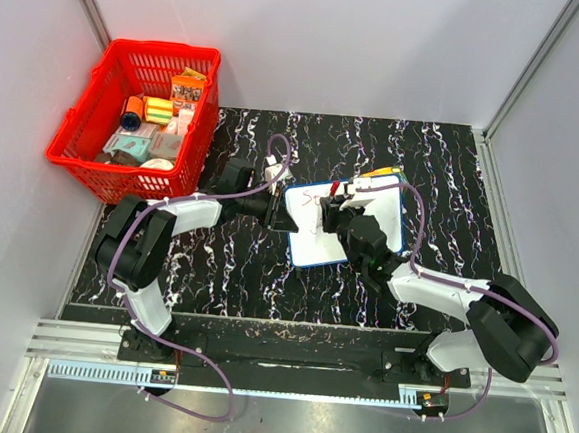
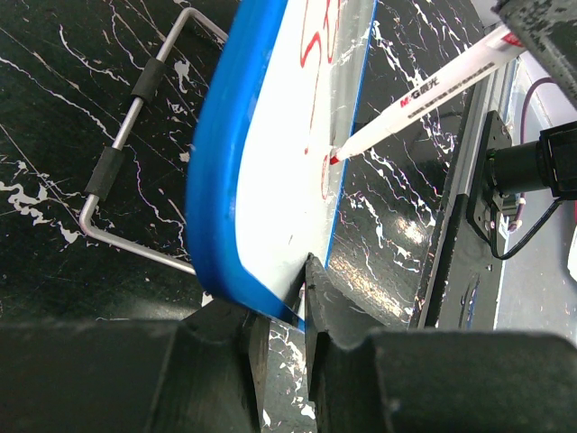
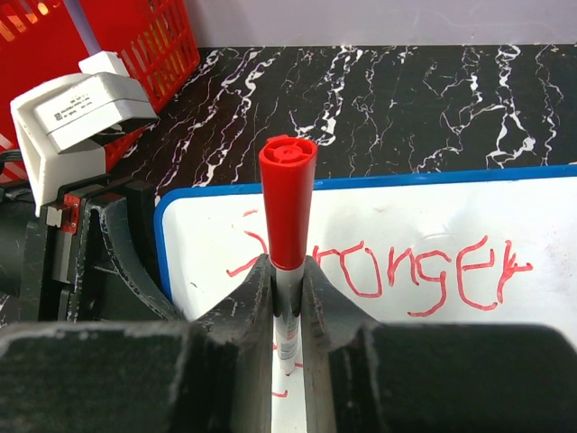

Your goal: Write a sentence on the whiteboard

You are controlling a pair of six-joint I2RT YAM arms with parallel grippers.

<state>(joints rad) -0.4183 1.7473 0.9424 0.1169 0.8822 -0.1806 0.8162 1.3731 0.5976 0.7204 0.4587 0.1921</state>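
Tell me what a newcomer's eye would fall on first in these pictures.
A red marker clamped upright in the right hand, its tip on the blue-framed whiteboard in the middle of the table, catches the eye first, next to the red scrawl reading "Stronger". The left hand pinches the board's edge. At the far left corner sits a bright red basket of small packages.

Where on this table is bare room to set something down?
Free: the marble table right of the whiteboard toward the right wall, the far strip beyond it, and the near strip between the arms. Crowded: the centre, where the left fingers clamp the whiteboard's edge and the right fingers grip the marker; the red basket fills the far-left corner.
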